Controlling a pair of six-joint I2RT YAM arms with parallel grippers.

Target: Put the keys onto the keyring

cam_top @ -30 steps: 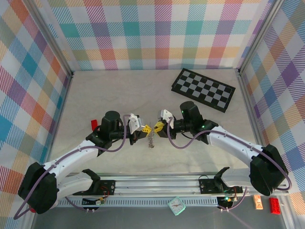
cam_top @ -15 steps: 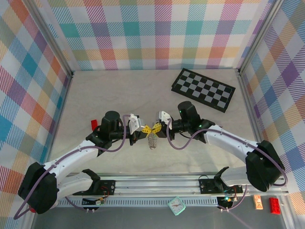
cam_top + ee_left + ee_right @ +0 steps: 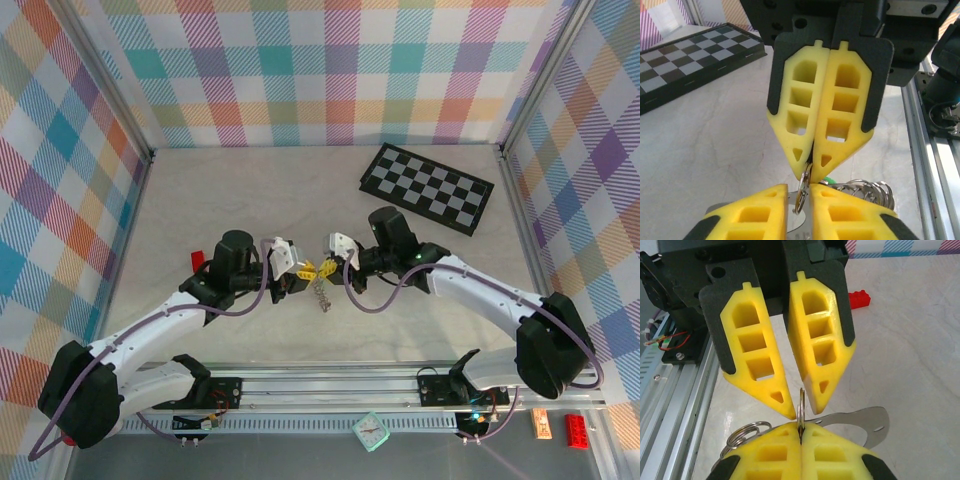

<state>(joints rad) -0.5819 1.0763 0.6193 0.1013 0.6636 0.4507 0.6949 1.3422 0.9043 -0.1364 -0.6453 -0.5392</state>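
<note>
From above, your left gripper point(image 3: 300, 270) and right gripper point(image 3: 335, 263) meet tip to tip at mid-table. The keyring point(image 3: 320, 290) and its silvery cluster trail just below them, well apart from the chequered board point(image 3: 427, 187).

In the left wrist view, your own jaws at the bottom stand slightly parted, with the hoop point(image 3: 800, 200) edge-on in the gap. The opposing right gripper point(image 3: 810, 162) is clenched, nipping the hoop's top. A green key head point(image 3: 827, 180) peeks out behind.

In the right wrist view, your jaws are clamped on the hoop point(image 3: 801, 415), and the left gripper point(image 3: 801, 407) facing you is released around it.

The risk is that one thin pinch carries everything. The hoop could swivel or slide out under the cluster's weight. If you draw the left away crookedly, a fingertip may snag the hoop and tug it free.
</note>
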